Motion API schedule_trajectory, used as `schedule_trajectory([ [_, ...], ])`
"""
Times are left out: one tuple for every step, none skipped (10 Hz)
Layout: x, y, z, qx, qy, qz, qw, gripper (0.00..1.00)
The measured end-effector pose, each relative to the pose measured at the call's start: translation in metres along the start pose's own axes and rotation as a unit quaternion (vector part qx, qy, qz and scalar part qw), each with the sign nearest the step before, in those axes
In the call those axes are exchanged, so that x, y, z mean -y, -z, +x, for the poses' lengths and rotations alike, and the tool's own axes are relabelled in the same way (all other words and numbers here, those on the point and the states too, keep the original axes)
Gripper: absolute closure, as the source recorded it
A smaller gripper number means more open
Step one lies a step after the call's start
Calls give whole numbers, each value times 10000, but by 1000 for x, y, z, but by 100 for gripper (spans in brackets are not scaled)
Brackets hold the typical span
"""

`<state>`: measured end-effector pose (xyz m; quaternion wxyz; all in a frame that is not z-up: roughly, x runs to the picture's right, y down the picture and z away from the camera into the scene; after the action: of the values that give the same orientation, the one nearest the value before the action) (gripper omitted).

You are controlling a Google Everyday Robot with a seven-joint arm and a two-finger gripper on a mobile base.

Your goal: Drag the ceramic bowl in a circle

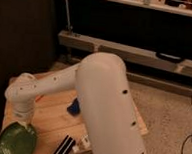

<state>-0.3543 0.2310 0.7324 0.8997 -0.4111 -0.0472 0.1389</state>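
the ceramic bowl [17,139], glossy green w/ a darker rim, sits at the front-left corner of the wooden table [51,115], part of it over or past the table edge and running toward the bottom of the view. the gripper [24,123] is down at the bowl's far rim, under the white wrist [22,93]; fingers are hidden by the wrist housing, so can't tell if they're open or clamped on the rim. the big white arm [107,107] crosses the middle of the view and hides much of the table top. a blue object [74,107] peeks out just beside the arm, well apart from the bowl. a dark striped item [65,148] lies near the front edge, right of the bowl.

judgement: the drag looks mid-way, bowl at the near-left part of its loop. next move prob calls for curving it back inboard and round, keeping contact on the rim, since the bowl is close to the edge and could tip off; also steering clear of the striped item.
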Motion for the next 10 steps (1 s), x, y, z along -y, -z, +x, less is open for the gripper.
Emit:
schedule_trajectory([
  [3,0,-17,29,22,22,10000,93],
  [8,0,-24,37,7,41,10000,93],
  [21,2,-28,47,-71,62,9999,93],
  [36,4,-26,75,-184,69,9998,93],
  [54,7,-19,110,-322,64,9994,93],
  [77,12,-7,158,-508,57,9986,93],
  [104,18,10,230,-751,55,9969,93],
  [121,23,23,304,-932,55,9952,93],
  [137,28,39,390,-1121,50,9929,93],
  [159,35,73,512,-1423,27,9885,93],
])
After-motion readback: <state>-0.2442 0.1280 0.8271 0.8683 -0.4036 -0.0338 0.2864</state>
